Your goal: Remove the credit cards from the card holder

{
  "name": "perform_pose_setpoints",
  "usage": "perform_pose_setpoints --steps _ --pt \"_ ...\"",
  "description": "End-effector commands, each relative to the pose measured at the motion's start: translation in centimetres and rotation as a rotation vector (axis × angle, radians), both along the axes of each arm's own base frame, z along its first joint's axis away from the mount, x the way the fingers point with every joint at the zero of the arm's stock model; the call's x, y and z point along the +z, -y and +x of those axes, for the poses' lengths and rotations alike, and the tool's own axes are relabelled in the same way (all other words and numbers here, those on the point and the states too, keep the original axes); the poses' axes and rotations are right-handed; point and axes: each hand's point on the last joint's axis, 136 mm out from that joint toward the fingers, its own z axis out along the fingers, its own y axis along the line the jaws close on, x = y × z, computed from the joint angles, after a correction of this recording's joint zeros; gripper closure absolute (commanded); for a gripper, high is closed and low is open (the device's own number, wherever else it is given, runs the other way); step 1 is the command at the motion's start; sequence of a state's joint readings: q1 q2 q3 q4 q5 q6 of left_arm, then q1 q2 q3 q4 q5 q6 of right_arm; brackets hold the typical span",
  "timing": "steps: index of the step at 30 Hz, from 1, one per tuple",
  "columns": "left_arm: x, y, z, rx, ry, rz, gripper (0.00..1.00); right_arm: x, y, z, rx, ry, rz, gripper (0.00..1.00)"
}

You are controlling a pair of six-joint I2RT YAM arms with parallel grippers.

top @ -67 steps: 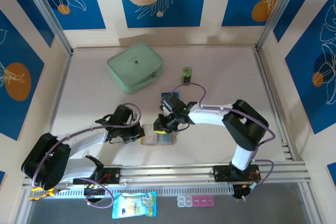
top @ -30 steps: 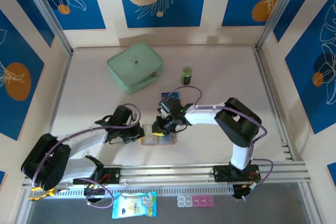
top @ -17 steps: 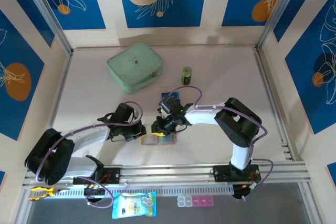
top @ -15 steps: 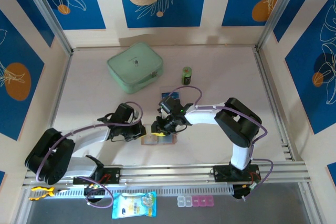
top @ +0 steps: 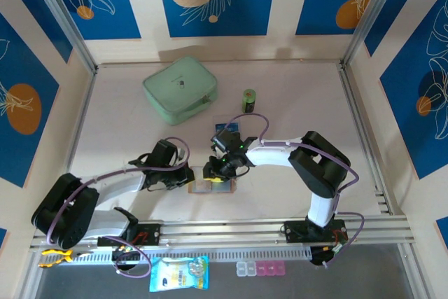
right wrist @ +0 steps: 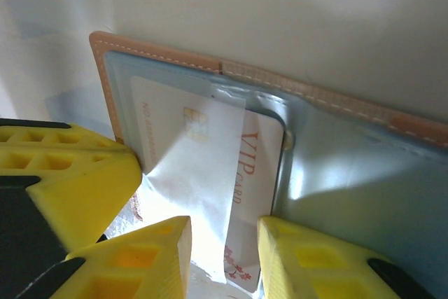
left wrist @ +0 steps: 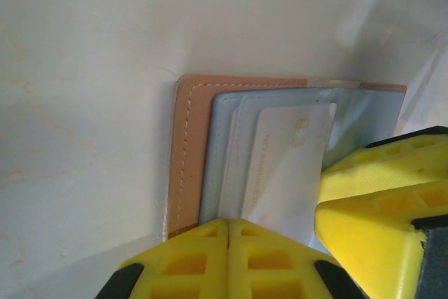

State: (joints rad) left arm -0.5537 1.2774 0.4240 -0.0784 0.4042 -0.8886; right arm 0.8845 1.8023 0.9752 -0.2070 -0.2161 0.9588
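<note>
Extraction step: tan leather bifold card holder [left wrist: 186,152] at 6 o'clock on the table [top: 294,117], left gripper [left wrist: 228,223], jaws closed, pinning its 9 o'clock edge; right gripper [right wrist: 224,232], jaws partly parted and empty, astride the protruding white plastic credit card [right wrist: 255,166], which it should next pinch and withdraw.

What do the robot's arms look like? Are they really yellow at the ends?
Yes! The left arm and right arm are smooth white tubes with chunky black joints. A thin purple cable loops along each one. At the tips, the jaws are bright yellow plastic blocks with little square pockets moulded in, like a waffle.
</note>
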Motion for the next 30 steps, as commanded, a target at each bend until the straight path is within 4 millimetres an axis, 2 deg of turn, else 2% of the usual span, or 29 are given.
perform_pose_setpoints --steps 1,7,12,17,30 --pt "-1.5 -1.6 -1.4 0.025 -0.066 0.059 0.94 -0.1 1.3 -0.6 0.003 -0.003 -0.068 0.68" --pt "-1.0 -1.4 -1.3 0.025 -0.057 0.042 0.94 0.7 1.2 -0.6 0.007 0.016 -0.047 0.68" --pt "0.8 -0.8 -0.5 0.01 -0.017 0.016 0.95 1.7 0.8 -0.4 0.002 0.038 0.001 0.69" --pt "2.1 0.1 -0.1 -0.004 0.009 -0.03 0.94 1.5 0.6 -0.5 0.0 0.028 0.011 0.7" --pt "0.4 1.3 -0.4 -0.042 -0.038 -0.056 0.96 0.3 0.8 -0.7 0.002 -0.003 -0.008 0.72"
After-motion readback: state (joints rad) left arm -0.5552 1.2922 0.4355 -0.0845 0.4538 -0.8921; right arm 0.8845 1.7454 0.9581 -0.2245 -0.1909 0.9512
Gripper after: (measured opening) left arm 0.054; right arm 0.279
